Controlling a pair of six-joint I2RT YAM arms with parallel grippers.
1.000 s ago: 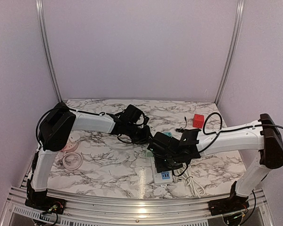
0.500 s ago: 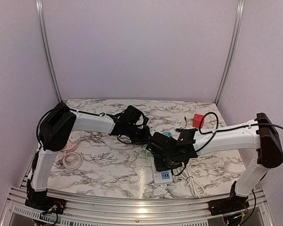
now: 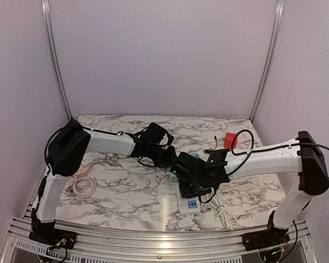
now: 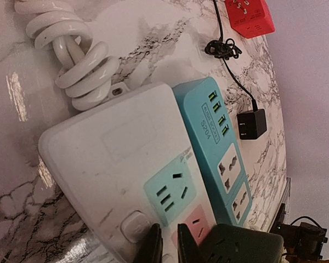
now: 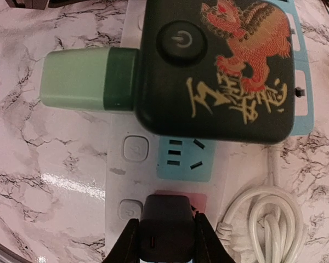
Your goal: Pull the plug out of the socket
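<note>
1. Top view: the light is even and diffuse and comes from overhead. Shadows are soft. A glare streak lies on the marble table (image 3: 165,205) near its front edge.
2. Left wrist view: the white power strip (image 4: 115,164) is slightly soft, with a glare patch at the left.
3. Right wrist view: the picture is sharp, with glare at the lower left. The black plug (image 5: 166,227) shows little detail.

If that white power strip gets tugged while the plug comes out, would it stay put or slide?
The white power strip looks like light plastic on the glossy marble table, so it would probably slide or lift with the black plug. Its body seems rigid; its coiled white cord looks floppy and would likely trail.
</note>
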